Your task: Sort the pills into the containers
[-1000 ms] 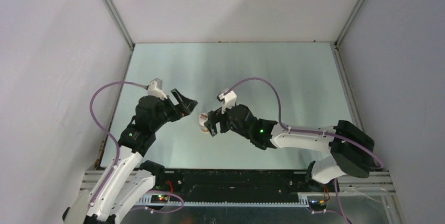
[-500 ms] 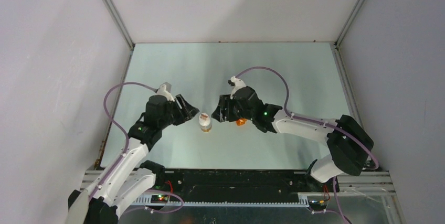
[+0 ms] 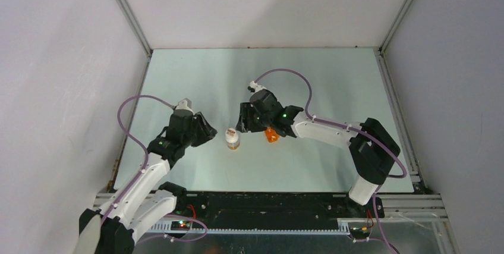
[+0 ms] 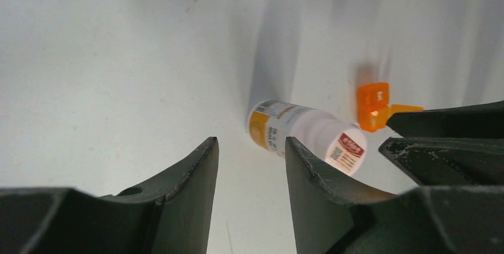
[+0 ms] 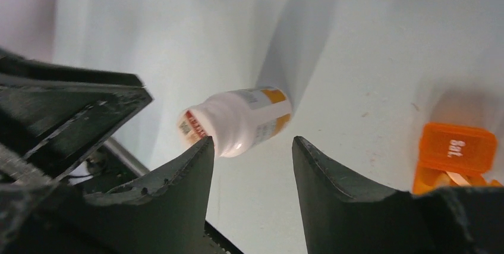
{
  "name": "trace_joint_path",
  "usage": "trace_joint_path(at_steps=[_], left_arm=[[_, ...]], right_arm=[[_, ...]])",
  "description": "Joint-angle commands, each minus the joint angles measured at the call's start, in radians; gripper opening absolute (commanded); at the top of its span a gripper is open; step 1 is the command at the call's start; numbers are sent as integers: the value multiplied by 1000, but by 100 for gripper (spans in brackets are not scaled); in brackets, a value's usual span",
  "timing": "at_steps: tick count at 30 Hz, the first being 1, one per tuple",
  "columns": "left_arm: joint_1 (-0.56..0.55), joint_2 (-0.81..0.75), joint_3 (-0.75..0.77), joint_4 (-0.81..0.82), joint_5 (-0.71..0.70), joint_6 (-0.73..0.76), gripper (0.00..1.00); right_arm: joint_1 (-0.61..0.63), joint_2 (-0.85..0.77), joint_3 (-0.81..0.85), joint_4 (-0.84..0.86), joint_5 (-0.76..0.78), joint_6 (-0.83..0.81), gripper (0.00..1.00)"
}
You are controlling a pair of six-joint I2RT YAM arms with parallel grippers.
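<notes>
Table (image 3: pixel 333 75) — lettering on orange cup (image 5: pixel 457 147), perhaps "Sat", legible right-wrist only

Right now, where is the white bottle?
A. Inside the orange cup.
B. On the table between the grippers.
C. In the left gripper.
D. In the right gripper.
B: the bottle sits on the table between the left gripper and right gripper, gripped by neither.

Bright diffuse light, sheen on table (image 3: pixel 333 81), long soft shadows, slight wrist-view blur
</notes>
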Motion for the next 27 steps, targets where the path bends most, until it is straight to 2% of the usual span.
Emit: trace_joint_path(at_steps=[1, 6, 14, 18, 22, 27], left_arm=[[6, -15, 9, -48, -92, 0, 51], [5, -63, 23, -79, -157, -3, 53], [6, -131, 40, -112, -239, -20, 54], [7, -162, 44, -122, -259, -23, 55], [8, -189, 47, -134, -267, -19, 56], [8, -225, 51, -166, -296, -21, 56]], right_arm=[[31, 32, 109, -150, 160, -84, 56], [59, -16, 119, -153, 198, -205, 72], [84, -11, 153, -189, 104, -466, 90], [83, 75, 248, -295, 3, -585, 91], [88, 190, 416, -440, -66, -703, 91], [94, 327, 549, -559, -104, -763, 89]])
